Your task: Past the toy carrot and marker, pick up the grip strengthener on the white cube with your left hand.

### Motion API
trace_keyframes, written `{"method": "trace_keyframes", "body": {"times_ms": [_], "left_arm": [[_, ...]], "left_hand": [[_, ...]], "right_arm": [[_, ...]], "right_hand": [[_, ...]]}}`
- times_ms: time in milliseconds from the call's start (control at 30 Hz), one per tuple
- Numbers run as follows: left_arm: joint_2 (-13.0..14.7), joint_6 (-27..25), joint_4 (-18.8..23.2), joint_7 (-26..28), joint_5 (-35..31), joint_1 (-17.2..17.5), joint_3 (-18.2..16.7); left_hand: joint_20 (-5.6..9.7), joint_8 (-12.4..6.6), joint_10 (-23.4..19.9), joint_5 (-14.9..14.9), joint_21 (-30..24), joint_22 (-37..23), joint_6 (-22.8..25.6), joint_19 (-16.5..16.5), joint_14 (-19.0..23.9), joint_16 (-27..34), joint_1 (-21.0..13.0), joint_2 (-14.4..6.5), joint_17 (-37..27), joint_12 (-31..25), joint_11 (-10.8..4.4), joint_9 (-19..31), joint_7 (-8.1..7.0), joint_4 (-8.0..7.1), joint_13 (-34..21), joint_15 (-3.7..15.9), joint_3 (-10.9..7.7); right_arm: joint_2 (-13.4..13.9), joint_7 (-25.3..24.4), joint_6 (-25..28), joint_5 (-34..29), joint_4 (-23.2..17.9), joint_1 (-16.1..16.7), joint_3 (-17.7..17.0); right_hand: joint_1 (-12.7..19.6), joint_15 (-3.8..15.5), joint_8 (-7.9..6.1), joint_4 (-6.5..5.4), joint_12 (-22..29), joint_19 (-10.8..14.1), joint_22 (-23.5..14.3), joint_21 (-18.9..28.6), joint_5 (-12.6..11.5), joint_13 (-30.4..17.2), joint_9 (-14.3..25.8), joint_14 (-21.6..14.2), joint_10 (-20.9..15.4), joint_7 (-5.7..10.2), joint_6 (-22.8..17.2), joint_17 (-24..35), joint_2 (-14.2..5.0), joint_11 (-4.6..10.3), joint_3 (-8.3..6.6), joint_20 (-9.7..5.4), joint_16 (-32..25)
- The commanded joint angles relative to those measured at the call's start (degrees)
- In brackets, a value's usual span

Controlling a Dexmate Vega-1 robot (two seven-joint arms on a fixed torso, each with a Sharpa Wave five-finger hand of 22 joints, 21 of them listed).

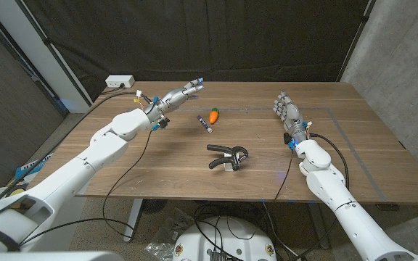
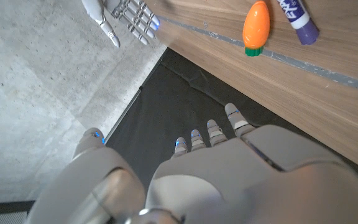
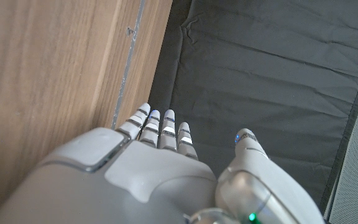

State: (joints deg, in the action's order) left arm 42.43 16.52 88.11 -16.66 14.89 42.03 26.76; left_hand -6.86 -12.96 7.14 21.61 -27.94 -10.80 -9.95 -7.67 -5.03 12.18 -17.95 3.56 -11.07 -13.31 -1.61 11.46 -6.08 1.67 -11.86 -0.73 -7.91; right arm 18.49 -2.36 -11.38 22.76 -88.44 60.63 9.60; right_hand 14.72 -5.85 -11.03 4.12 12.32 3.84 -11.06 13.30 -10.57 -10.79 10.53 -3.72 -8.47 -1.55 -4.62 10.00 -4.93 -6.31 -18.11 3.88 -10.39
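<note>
Wooden table [image 1: 339, 138], with a thin rectangular outline marked on its top. Black curtain [image 1: 216, 36] hangs behind the far edge. White power strip [image 1: 120, 82] sits at the table's far left corner, about 10 o'clock from table centre.

Left arm [image 1: 85, 156] reaches in from the lower left. Left hand [image 1: 180, 94] is raised above the far left part of the table, at roughly 11 o'clock from centre, fingers stretched out straight and close together, pointing mostly rightward across the table, holding nothing. In the left wrist view the same hand [image 2: 229, 168] shows fingertips extended side by side, thumb set apart.

Right arm [image 1: 339, 188] enters from the lower right. Right hand [image 1: 287, 112] stands at about 2 o'clock, fingers extended and held together, nothing in it. Right wrist view agrees: right hand [image 3: 160, 168] with fingers side by side, thumb apart.

Grip strengthener [image 1: 227, 155], black handles, lies on a small white cube [image 1: 228, 166] near table centre, toward 6 o'clock, well apart from both hands.

Between the left hand and the grip strengthener: toy carrot [image 1: 213, 115], orange with a green end, at 12 o'clock from the cube; marker [image 1: 205, 124], purple and white, just beside the carrot. They lie side by side, apart, in the left wrist view too: carrot [image 2: 256, 26], marker [image 2: 298, 20].
</note>
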Motion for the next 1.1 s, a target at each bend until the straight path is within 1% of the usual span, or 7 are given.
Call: {"method": "trace_keyframes", "body": {"times_ms": [33,333,500,600,700,867,1100], "left_arm": [[4.15,-1.13,6.01,-3.32,-4.95,-0.03,-0.20],[7.35,-0.51,10.42,-6.56,-8.54,-0.14,-0.70],[7.66,1.11,11.12,-7.11,-9.35,0.53,-1.27],[8.34,1.12,12.61,-7.86,-10.95,0.57,-1.31],[9.34,0.44,15.11,-7.53,-13.75,1.08,-1.74],[10.07,0.02,17.42,-7.99,-16.50,1.58,-2.13],[11.09,-3.32,21.95,-8.42,-21.70,2.30,-2.29]], "left_hand": [[0.09,-0.34,-0.43,-0.15,0.35,-0.29,-2.83,0.07,-0.33,-0.01,0.06,-0.01,-0.33,-0.47,0.07,0.16,0.66,0.26,-0.21,0.12,-0.15],[0.10,-0.19,-0.80,-0.21,0.44,-0.30,-3.08,0.09,-0.74,-0.19,-0.23,0.04,-0.34,-0.56,0.34,0.17,0.89,0.40,-0.22,0.10,-0.05],[0.19,-0.27,-0.81,-0.25,0.52,-0.31,-2.80,0.09,-0.79,-0.21,-0.46,0.07,-0.35,-0.53,0.29,0.18,1.05,0.51,-0.22,0.26,0.01],[0.27,-0.32,-0.82,-0.27,0.52,-0.31,-2.65,0.18,-0.82,-0.23,-0.58,0.08,-0.35,-0.51,0.29,0.19,1.28,0.57,-0.22,0.31,0.04],[0.16,-0.01,-0.52,-0.31,0.64,-0.31,-3.34,0.11,-0.92,-0.27,-0.92,0.15,-0.35,-0.34,0.07,0.20,1.48,0.74,-0.23,0.28,0.11],[0.11,0.30,-0.61,-0.34,0.73,-0.30,-4.06,0.27,-0.94,-0.30,-1.56,0.43,-0.34,-0.33,-0.25,0.21,2.04,1.13,-0.24,0.38,0.25],[0.08,0.57,0.20,-0.31,0.97,-0.28,-4.75,0.19,-1.36,-0.49,-2.65,0.96,-0.30,0.05,-0.08,0.22,2.46,1.81,-0.25,-0.06,0.45]], "right_arm": [[-0.10,-2.78,-0.47,-0.92,-3.22,2.26,1.00],[-0.25,-5.27,-1.93,-1.95,-4.75,3.65,2.10],[-0.16,-6.59,-2.80,-2.30,-5.84,4.48,2.62],[0.03,-7.30,-3.15,-2.55,-6.36,4.81,2.96],[0.34,-8.02,-3.38,-2.77,-7.05,5.23,3.21],[0.85,-8.93,-3.74,-2.70,-8.10,6.19,3.41],[1.45,-9.73,-4.65,-2.34,-9.04,7.48,3.36]], "right_hand": [[0.39,-0.37,-0.31,0.20,0.45,0.05,-0.27,-0.28,0.19,-0.09,0.18,-0.08,-0.38,-0.12,-0.55,0.23,-0.29,-0.05,-0.03,0.54,-0.21],[0.40,-0.34,-0.30,0.27,0.44,0.07,-0.29,-0.28,0.21,-0.09,0.18,-0.09,-0.39,-0.12,-0.63,0.24,-0.33,-0.01,0.01,0.55,-0.21],[0.40,-0.35,-0.31,0.31,0.46,0.09,-0.29,-0.28,0.22,-0.09,0.18,-0.13,-0.46,-0.09,-0.70,0.24,-0.34,-0.05,0.03,0.58,-0.22],[0.39,-0.30,-0.29,0.33,0.46,0.10,-0.29,-0.28,0.22,-0.09,0.18,-0.13,-0.49,-0.11,-0.70,0.24,-0.35,-0.09,0.04,0.60,-0.22],[0.39,-0.30,-0.30,0.34,0.46,0.08,-0.30,-0.29,0.23,-0.09,0.18,-0.13,-0.50,-0.13,-0.74,0.24,-0.35,-0.09,0.06,0.64,-0.21],[0.36,-0.31,-0.29,0.35,0.48,0.13,-0.30,-0.28,0.24,-0.09,0.18,-0.22,-0.56,-0.13,-0.75,0.25,-0.33,-0.04,0.09,0.64,-0.25],[0.28,-0.24,-0.30,0.35,0.51,0.22,-0.30,-0.25,0.26,-0.09,0.18,-0.29,-0.68,-0.10,-0.83,0.27,-0.32,0.01,0.16,0.57,-0.27]]}}
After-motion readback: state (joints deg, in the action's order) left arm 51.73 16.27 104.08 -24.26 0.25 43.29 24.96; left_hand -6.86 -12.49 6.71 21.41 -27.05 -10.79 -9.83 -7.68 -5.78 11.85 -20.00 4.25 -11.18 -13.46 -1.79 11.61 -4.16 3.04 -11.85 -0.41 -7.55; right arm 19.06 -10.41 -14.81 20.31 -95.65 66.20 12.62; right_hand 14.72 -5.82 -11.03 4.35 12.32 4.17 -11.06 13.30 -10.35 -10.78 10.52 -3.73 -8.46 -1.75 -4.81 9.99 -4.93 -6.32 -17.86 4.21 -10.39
